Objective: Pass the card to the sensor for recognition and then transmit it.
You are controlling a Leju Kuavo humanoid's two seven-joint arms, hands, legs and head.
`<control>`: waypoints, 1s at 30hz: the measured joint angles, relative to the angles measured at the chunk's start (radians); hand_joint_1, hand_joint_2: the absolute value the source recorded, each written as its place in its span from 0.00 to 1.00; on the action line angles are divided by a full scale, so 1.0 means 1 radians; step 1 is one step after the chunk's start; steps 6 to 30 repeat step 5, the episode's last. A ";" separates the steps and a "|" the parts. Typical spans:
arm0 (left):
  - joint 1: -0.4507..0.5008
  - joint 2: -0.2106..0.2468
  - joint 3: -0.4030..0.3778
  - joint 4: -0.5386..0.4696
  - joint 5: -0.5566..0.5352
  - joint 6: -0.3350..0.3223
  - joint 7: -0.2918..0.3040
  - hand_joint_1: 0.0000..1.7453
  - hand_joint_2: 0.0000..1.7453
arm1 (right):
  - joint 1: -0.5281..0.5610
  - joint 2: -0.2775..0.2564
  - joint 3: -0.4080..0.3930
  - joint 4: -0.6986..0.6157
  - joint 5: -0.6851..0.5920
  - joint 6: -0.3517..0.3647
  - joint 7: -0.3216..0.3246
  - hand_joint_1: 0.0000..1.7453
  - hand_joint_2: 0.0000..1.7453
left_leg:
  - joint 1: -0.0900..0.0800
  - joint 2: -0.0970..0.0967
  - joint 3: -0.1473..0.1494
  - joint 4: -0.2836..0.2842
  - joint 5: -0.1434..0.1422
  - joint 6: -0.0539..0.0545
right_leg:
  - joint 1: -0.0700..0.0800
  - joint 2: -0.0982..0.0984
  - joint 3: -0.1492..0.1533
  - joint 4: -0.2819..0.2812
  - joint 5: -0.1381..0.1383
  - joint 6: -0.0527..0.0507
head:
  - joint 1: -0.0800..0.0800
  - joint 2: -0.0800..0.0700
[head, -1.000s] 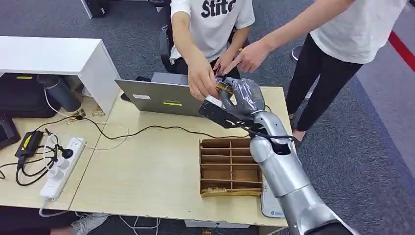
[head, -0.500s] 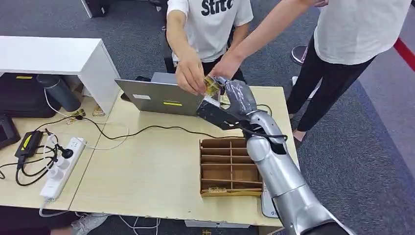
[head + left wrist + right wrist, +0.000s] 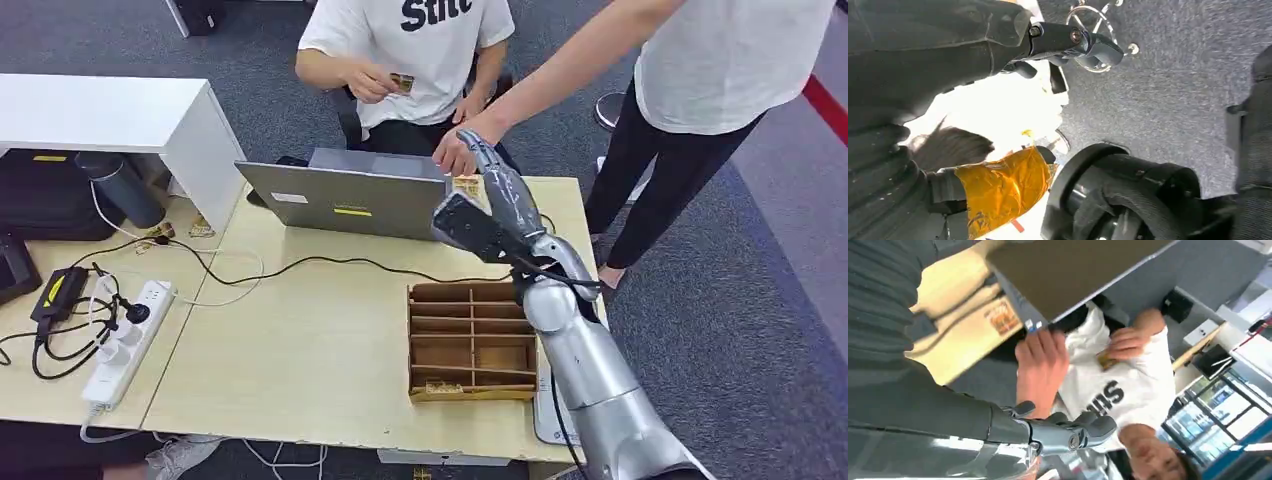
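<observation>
Gold-printed and thin, the card (image 3: 402, 82) sits pinched in a seated person's hand (image 3: 372, 84) behind the laptop (image 3: 340, 197), looking light, stiff and slick, best taken by its edges, while the right hand (image 3: 500, 195) hovers empty, fingers outstretched, beside the laptop.

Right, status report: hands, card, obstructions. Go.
Right hand open above the desk, holding nothing. Left hand open and empty. Card held by seated person. Standing person's hand close beside right hand.
</observation>
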 joint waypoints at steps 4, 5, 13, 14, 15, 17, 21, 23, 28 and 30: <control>0.011 -0.008 0.003 0.000 0.000 0.005 0.005 0.00 1.00 | 0.002 0.000 -0.088 0.011 -0.187 0.071 0.001 0.00 1.00 | 0.000 0.000 0.000 0.000 0.000 0.000 | 0.000 0.000 0.000 0.000 0.000 0.000 | 0.000 0.000; 0.013 -0.009 0.004 0.000 0.000 0.005 0.007 0.00 1.00 | 0.001 0.000 -0.113 0.019 -0.237 0.090 0.002 0.00 1.00 | 0.000 0.000 0.000 0.000 0.000 0.000 | 0.000 0.000 0.000 0.000 0.000 0.000 | 0.000 0.000; 0.013 -0.009 0.004 0.000 0.000 0.005 0.007 0.00 1.00 | 0.001 0.000 -0.113 0.019 -0.237 0.090 0.002 0.00 1.00 | 0.000 0.000 0.000 0.000 0.000 0.000 | 0.000 0.000 0.000 0.000 0.000 0.000 | 0.000 0.000; 0.013 -0.009 0.004 0.000 0.000 0.005 0.007 0.00 1.00 | 0.001 0.000 -0.113 0.019 -0.237 0.090 0.002 0.00 1.00 | 0.000 0.000 0.000 0.000 0.000 0.000 | 0.000 0.000 0.000 0.000 0.000 0.000 | 0.000 0.000; 0.013 -0.009 0.004 0.000 0.000 0.005 0.007 0.00 1.00 | 0.001 0.000 -0.113 0.019 -0.237 0.090 0.002 0.00 1.00 | 0.000 0.000 0.000 0.000 0.000 0.000 | 0.000 0.000 0.000 0.000 0.000 0.000 | 0.000 0.000; 0.013 -0.009 0.004 0.000 0.000 0.005 0.007 0.00 1.00 | 0.001 0.000 -0.113 0.019 -0.237 0.090 0.002 0.00 1.00 | 0.000 0.000 0.000 0.000 0.000 0.000 | 0.000 0.000 0.000 0.000 0.000 0.000 | 0.000 0.000; 0.013 -0.009 0.004 0.000 0.000 0.005 0.007 0.00 1.00 | 0.001 0.000 -0.113 0.019 -0.237 0.090 0.002 0.00 1.00 | 0.000 0.000 0.000 0.000 0.000 0.000 | 0.000 0.000 0.000 0.000 0.000 0.000 | 0.000 0.000; 0.013 -0.009 0.004 0.000 0.000 0.005 0.007 0.00 1.00 | 0.001 0.000 -0.113 0.019 -0.237 0.090 0.002 0.00 1.00 | 0.000 0.000 0.000 0.000 0.000 0.000 | 0.000 0.000 0.000 0.000 0.000 0.000 | 0.000 0.000; 0.013 -0.009 0.004 0.000 0.000 0.005 0.007 0.00 1.00 | 0.001 0.000 -0.113 0.019 -0.237 0.090 0.002 0.00 1.00 | 0.000 0.000 0.000 0.000 0.000 0.000 | 0.000 0.000 0.000 0.000 0.000 0.000 | 0.000 0.000; 0.013 -0.009 0.004 0.000 0.000 0.005 0.007 0.00 1.00 | 0.001 0.000 -0.113 0.019 -0.237 0.090 0.002 0.00 1.00 | 0.000 0.000 0.000 0.000 0.000 0.000 | 0.000 0.000 0.000 0.000 0.000 0.000 | 0.000 0.000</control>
